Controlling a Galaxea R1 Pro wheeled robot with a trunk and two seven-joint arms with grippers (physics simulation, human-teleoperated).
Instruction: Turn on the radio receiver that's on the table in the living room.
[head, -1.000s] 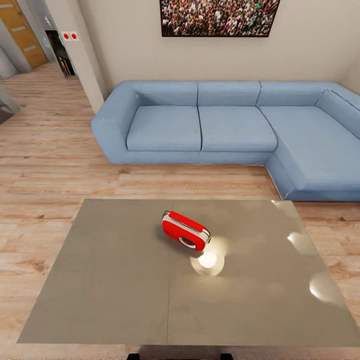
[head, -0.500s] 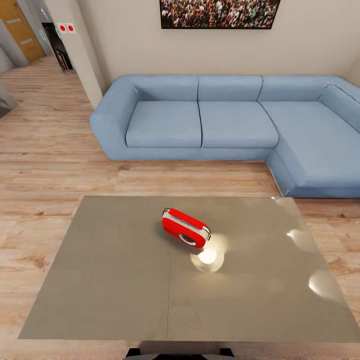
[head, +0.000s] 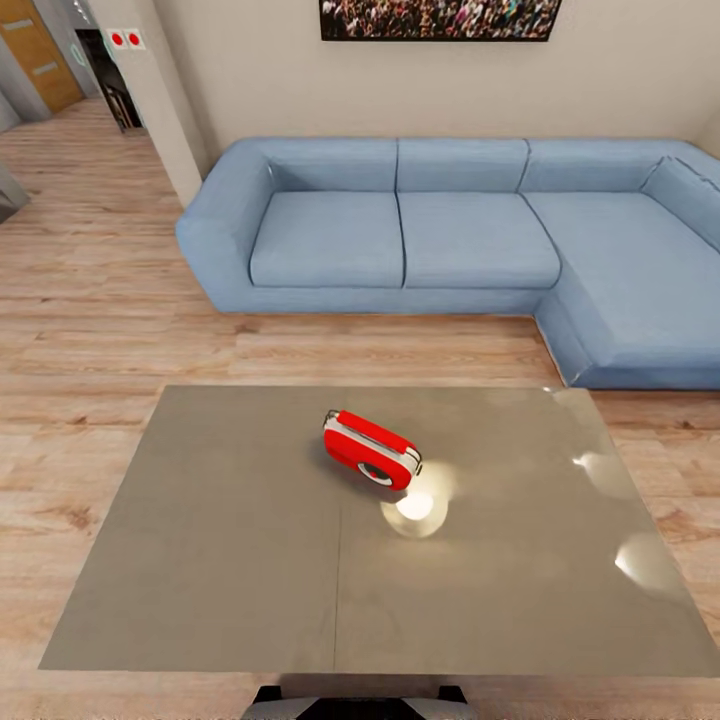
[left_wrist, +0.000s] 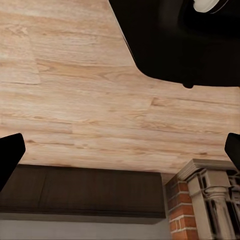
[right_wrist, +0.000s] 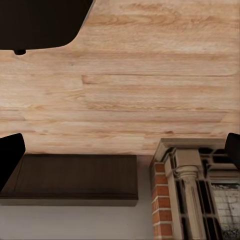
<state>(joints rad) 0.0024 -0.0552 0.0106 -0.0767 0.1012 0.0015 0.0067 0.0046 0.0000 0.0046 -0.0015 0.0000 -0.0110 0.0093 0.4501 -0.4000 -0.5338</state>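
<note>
One red radio receiver sits on the counter, roughly mid-width and a bit closer to the far edge (the sofa side) than to the near edge where the robot stands. Its long axis runs diagonally, from the far-left toward the near-right, and the round dark dial faces the near edge, so the face is turned more or less toward the robot. A bright glare spot lies on the glossy top just beside it on the near-right.

That diagonal and the near-centre position are what the reach depends on. The radio lies ahead of the robot and only a touch right of its midline, so neither arm looks clearly favoured; the right one may be slightly nearer, but that's a judgement call.

Both arms seem to be hanging low. The left wrist view looks at light wood plank floor, with dark fingertips at the picture's two sides, so the left pincer is spread wide with nothing in it. Same story for the right pincer: wide, empty, with a brick-and-stone fireplace surround in the background.

Probably still the approach stage; no reach has started yet.
</note>
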